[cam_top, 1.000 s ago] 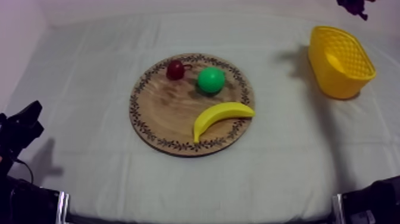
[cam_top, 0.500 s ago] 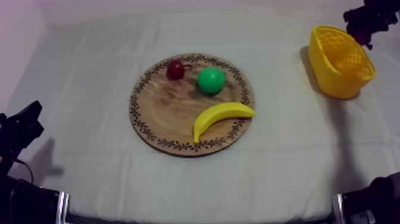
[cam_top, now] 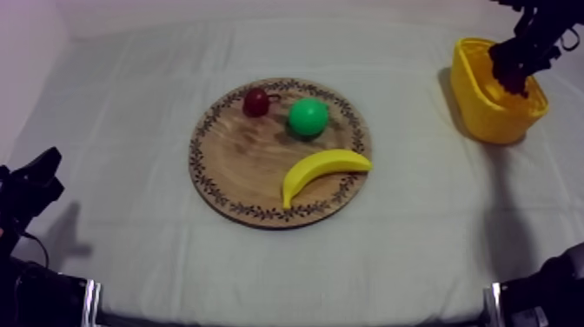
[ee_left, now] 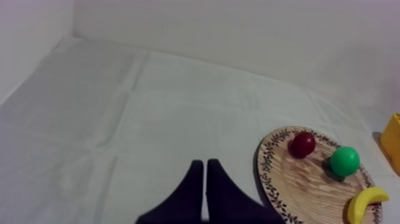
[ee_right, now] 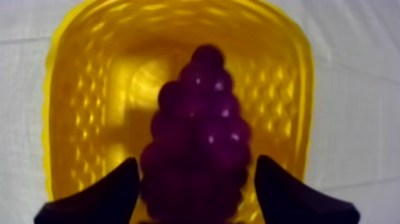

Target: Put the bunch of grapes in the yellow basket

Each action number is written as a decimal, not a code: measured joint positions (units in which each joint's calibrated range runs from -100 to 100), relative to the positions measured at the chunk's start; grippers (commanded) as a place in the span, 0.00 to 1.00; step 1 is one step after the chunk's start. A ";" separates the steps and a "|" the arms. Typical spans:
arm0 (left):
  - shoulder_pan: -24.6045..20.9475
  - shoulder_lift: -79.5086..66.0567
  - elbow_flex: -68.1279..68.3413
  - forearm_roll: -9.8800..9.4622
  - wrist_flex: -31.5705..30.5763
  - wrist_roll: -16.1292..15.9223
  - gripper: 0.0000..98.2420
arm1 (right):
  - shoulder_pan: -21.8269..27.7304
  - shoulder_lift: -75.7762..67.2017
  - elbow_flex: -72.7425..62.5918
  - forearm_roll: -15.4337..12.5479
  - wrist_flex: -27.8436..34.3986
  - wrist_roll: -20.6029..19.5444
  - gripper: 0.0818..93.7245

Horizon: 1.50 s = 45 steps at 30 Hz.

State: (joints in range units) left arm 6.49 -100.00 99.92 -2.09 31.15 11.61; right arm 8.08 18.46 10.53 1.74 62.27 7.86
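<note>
Right tool [ee_right: 196, 170] releases grapes [ee_right: 196, 131] above basket [ee_right: 83, 89]

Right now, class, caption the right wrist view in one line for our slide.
Right claw opening around the bunch of grapes, poised directly above the yellow basket.

Swung in from the far corner to over the basket [cam_top: 483, 115], grapes [ee_right: 196, 137] being released from right gripper [ee_right: 196, 165].

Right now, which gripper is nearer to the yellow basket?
Right. The right gripper is releasing the grapes over the yellow basket; the left gripper rests far off, beyond the wooden board.
</note>
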 measured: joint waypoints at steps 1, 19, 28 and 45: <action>0.00 0.00 0.00 0.00 0.00 0.00 0.00 | 0.00 0.62 -0.36 -0.17 0.07 0.34 0.69; 0.00 0.00 0.00 0.00 0.00 0.00 0.00 | 0.60 -4.48 1.62 0.49 -3.26 2.04 0.70; 0.00 0.00 0.00 0.00 0.00 0.00 0.00 | 2.12 -19.11 13.57 -0.12 -13.71 2.08 0.64; 0.00 0.00 0.00 0.00 0.00 0.00 0.00 | -0.30 -51.84 41.07 -3.38 -30.44 3.63 0.46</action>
State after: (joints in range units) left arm 6.49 -100.00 99.92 -2.09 31.15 11.61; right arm 7.78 -33.38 51.60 -1.64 31.83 11.49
